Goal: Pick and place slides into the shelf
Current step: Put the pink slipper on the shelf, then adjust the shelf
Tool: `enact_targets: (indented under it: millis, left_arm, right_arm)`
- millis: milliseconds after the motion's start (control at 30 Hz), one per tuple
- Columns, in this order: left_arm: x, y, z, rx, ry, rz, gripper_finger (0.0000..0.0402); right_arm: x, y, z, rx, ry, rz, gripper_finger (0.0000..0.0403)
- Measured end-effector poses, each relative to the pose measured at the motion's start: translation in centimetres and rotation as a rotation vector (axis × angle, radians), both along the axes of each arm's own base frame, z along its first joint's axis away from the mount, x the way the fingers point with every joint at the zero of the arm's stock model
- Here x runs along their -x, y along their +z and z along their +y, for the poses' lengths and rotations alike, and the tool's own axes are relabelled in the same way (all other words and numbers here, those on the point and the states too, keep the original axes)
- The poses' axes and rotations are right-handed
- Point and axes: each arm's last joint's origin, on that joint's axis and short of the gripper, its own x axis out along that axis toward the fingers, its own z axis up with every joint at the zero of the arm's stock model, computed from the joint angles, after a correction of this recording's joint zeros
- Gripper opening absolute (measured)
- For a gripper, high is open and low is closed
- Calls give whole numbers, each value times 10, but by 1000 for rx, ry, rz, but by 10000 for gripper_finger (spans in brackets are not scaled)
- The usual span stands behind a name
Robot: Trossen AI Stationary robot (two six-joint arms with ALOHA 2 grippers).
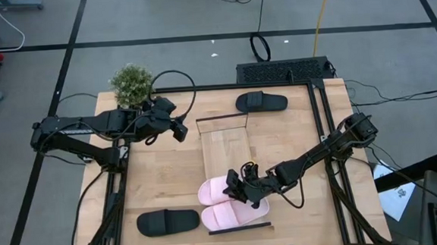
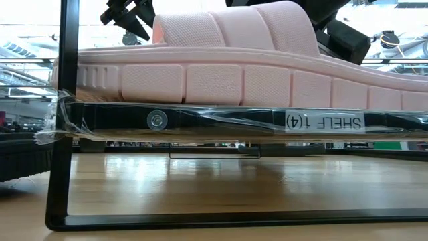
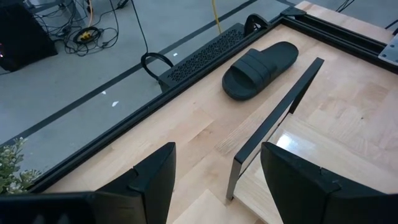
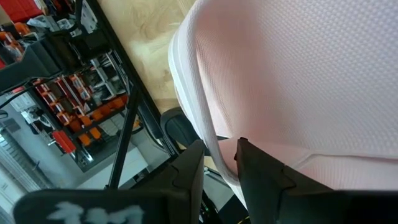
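Two pale pink slides lie side by side, soles down, on the near end of the shelf (image 1: pixel 224 145): one (image 1: pixel 217 191) farther in, one (image 1: pixel 235 215) by the near rail. In the low view the near one (image 2: pixel 234 67) fills the shelf's edge (image 2: pixel 200 120). My right gripper (image 1: pixel 236 186) is low over them, shut on the farther slide. One black slide (image 1: pixel 261 101) lies past the shelf's far end, another (image 1: pixel 167 221) at the near left. My left gripper (image 1: pixel 179 131) hovers open by the shelf's far left corner, touching nothing. My right gripper (image 4: pixel 221 162) has the edge of the pink slide's wide strap (image 4: pixel 208 134) between its two nearly closed fingers. It comes slanting down from the table's right. The slide's sole rests on the shelf. How far back the strap reaches is hidden by the fingers.
A small potted plant (image 1: pixel 131 84) stands at the table's far left corner. A black grille-like bar (image 1: pixel 284 70) lies beyond the far edge. The left wrist view shows the shelf's far rail (image 3: pixel 273 118) and the far black slide (image 3: pixel 258 68). Dark frame rails border the table.
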Motion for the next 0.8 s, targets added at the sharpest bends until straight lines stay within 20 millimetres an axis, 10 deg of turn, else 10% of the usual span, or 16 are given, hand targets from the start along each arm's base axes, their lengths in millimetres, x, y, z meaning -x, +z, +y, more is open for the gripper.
enact_targets:
  millis: [800]
  left_arm:
    - [0,0,0,1,1,0,230]
  right_arm:
    - [41,12,-19,46,-11,127,86]
